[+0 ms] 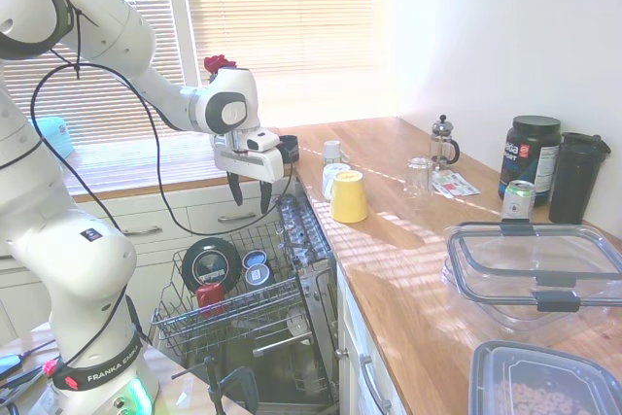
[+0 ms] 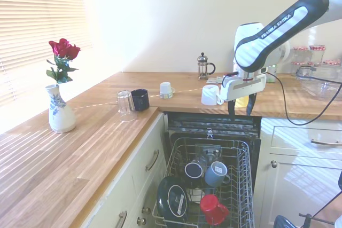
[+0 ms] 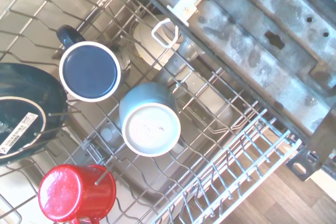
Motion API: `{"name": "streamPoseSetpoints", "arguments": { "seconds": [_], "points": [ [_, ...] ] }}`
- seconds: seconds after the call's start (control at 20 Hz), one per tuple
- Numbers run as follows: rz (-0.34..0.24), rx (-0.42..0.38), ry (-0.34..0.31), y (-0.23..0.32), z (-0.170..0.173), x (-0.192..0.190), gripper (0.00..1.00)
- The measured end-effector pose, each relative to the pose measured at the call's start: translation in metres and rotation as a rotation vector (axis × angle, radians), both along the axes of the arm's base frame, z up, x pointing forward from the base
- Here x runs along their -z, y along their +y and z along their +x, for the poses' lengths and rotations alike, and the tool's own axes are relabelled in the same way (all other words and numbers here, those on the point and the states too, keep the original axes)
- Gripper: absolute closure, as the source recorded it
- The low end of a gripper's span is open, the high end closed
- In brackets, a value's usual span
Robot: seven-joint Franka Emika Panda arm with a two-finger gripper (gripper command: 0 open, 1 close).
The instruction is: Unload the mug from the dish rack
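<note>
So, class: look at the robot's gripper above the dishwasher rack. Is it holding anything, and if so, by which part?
Nothing is held. The gripper hangs open and empty above the dish rack; the mugs sit below it.

A grey wire dish rack carries a navy mug, grey-blue mug and red mug. A black plate leans beside them.

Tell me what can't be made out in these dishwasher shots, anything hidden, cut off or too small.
- Dark mug on the counter, first exterior view: partly behind the gripper.
- Black plate, wrist view: cut off by the picture edge, label print too small.
- Red mug, first exterior view: half hidden by dish rack wires.
- Rack's near end, second exterior view: cut off by the bottom edge.
</note>
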State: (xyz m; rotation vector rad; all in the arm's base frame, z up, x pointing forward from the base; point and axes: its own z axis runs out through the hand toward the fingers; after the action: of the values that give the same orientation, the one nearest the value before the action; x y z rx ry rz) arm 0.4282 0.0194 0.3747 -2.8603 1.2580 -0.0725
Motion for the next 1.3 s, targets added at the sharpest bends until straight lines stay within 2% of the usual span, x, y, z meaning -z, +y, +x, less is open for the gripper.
{"name": "streamPoseSetpoints", "arguments": {
  "seconds": [0.25, 0.5, 0.7, 0.95, 1.3],
  "points": [
    [-0.008, -0.029, 0.014, 0.006, 0.000, 0.005, 0.00],
    [-0.042, -0.115, 0.004, 0.035, 0.005, 0.021, 0.00],
    [-0.063, -0.204, -0.019, 0.067, 0.024, 0.037, 0.00],
    [-0.092, -0.298, -0.018, 0.117, 0.051, 0.056, 0.00],
    [-0.134, -0.360, -0.021, 0.170, 0.074, 0.099, 0.00]
  ]
}}
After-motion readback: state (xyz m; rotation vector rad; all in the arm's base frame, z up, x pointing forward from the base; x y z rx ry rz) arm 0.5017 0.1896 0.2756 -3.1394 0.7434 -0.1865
